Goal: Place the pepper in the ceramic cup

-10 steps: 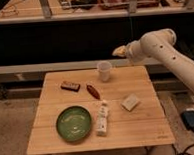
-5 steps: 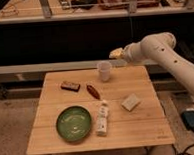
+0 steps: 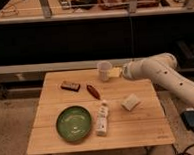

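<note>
We judge the step in hand to be the reach for the pepper (image 3: pixel 93 91). It lies on the desk (image 3: pixel 144 129) between the brown block (image 3: pixel 70 86) and the ceramic cup (image 3: pixel 104 70), a little nearer the camera than the cup and apart from both. The gripper (image 3: pixel 115 72) sits just beside the cup's right side. We should therefore rise clear of the cup, pass over it to the left, and come down with the jaws straddling the pepper's narrow width, set across its slanted length rather than along it. Knocking the cup would spoil the drop. The jaws stand spread and carry nothing; whether they brush the cup we cannot tell.
</note>
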Robot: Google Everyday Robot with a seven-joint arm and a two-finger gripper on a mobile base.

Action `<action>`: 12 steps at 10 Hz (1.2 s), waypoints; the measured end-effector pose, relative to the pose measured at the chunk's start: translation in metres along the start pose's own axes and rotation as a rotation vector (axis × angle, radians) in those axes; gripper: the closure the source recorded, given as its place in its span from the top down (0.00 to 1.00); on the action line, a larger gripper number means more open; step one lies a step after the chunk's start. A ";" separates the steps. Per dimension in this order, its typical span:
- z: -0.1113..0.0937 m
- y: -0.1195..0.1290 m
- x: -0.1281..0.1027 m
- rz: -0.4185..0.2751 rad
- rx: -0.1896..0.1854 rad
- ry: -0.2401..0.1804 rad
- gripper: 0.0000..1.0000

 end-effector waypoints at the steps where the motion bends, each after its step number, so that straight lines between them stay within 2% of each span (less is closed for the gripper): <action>1: 0.000 0.000 0.000 -0.001 0.000 0.000 0.65; 4: 0.002 -0.004 0.003 -0.028 -0.002 0.020 0.65; 6: 0.015 -0.013 0.007 -0.129 -0.015 0.080 0.65; 7: 0.031 -0.021 0.001 -0.233 -0.017 0.119 0.65; 9: 0.051 -0.034 -0.017 -0.377 -0.005 0.155 0.65; 11: 0.059 -0.042 -0.028 -0.452 0.008 0.171 0.65; 12: 0.059 -0.042 -0.028 -0.453 0.008 0.172 0.65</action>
